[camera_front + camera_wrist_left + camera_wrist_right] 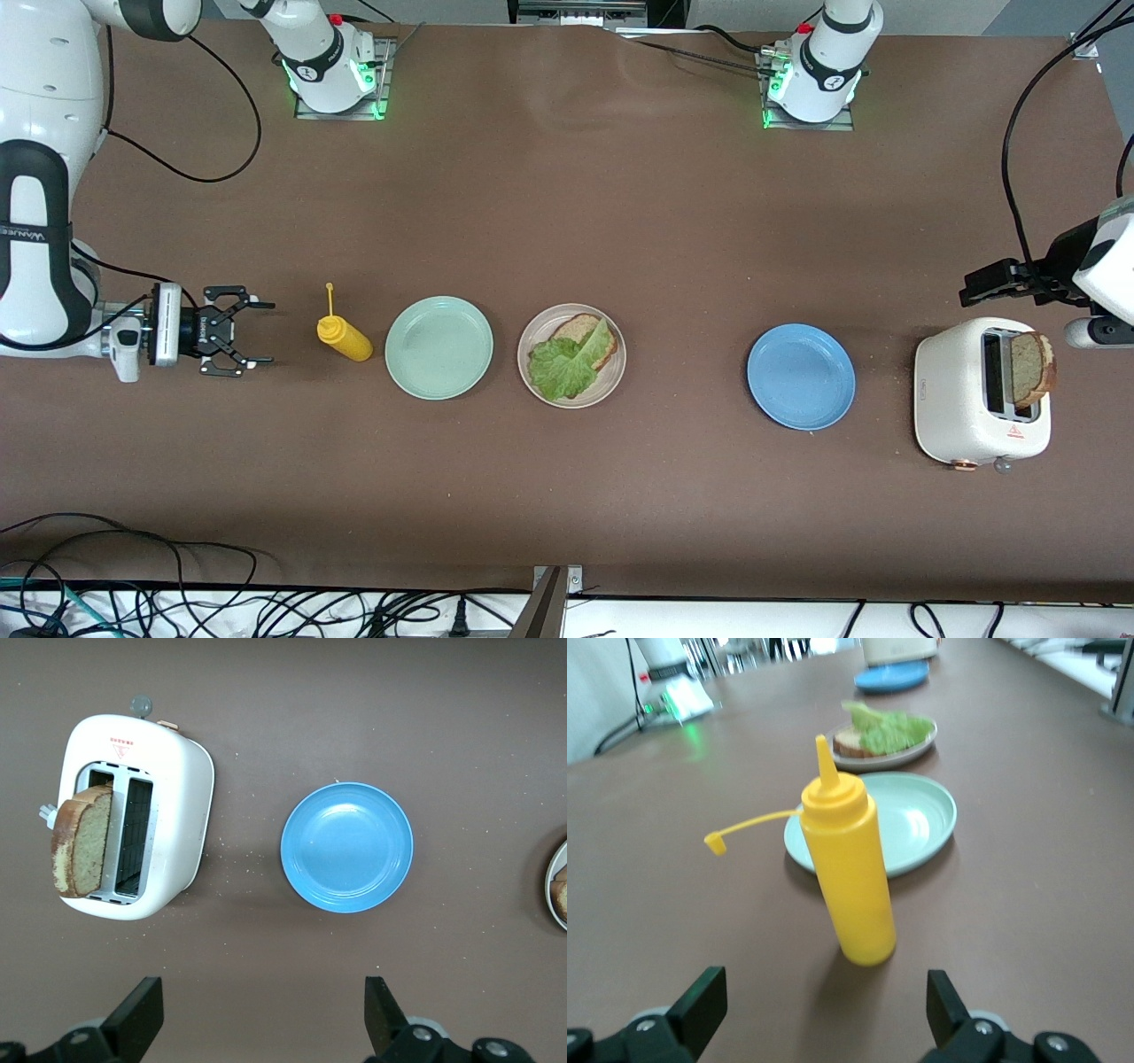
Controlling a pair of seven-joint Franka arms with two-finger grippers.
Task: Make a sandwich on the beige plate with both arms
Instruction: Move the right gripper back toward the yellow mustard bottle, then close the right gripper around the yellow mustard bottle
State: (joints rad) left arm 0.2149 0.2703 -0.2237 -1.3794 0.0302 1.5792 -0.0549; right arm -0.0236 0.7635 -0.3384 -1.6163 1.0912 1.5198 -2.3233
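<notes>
The beige plate [611, 383] holds one bread slice [578, 329] with a green lettuce leaf [567, 361] lying on it. A second bread slice [1033, 368] stands out of a slot of the white toaster [961, 399]; it also shows in the left wrist view [84, 842]. My left gripper [983, 288] hangs open and empty over the table beside the toaster, between it and the blue plate [347, 847]. My right gripper [269, 333] is open and empty, low and tilted, pointing at the yellow squeeze bottle [345, 338]. The right wrist view shows the plate [920, 750] and lettuce [890, 726].
A mint-green plate [438, 347] lies between the bottle and the beige plate. The blue plate [801, 377] lies between the beige plate and the toaster. The bottle's cap hangs off on its strap [713, 843]. Cables run along the table's near edge.
</notes>
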